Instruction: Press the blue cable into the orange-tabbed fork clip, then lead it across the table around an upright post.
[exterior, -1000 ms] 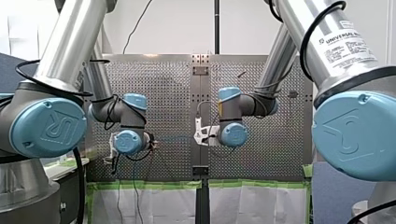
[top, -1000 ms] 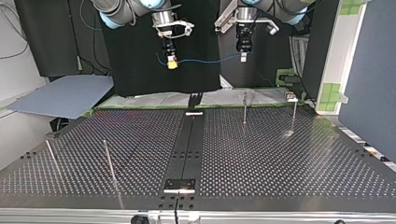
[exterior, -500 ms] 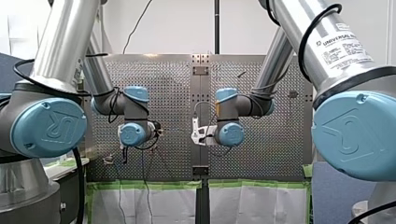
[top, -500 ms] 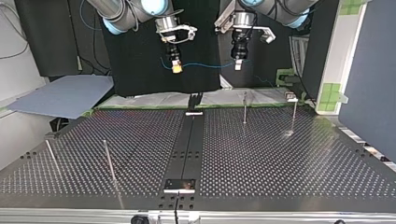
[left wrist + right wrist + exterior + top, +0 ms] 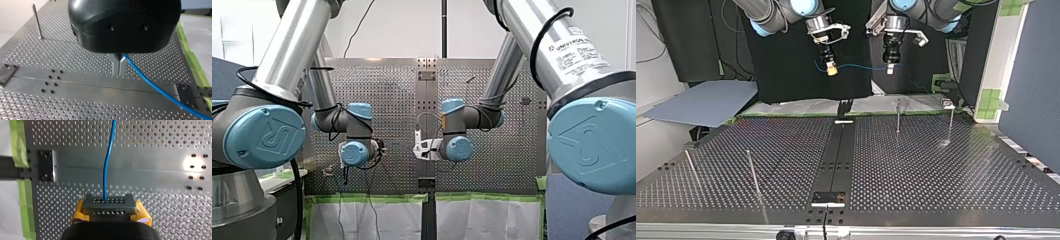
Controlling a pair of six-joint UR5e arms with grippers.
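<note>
Blue cable hangs in the air high above the perforated table, stretched almost level between my two grippers in the top view. My left gripper has its metal fingers pressed together on the cable, which comes out from between them and runs away over the table toward the edge with green tape. My right gripper, with yellow pads, also clamps the cable, which goes straight ahead from between its fingers, and the nearest upright post stands on the table well below the cable, apart from it.
</note>
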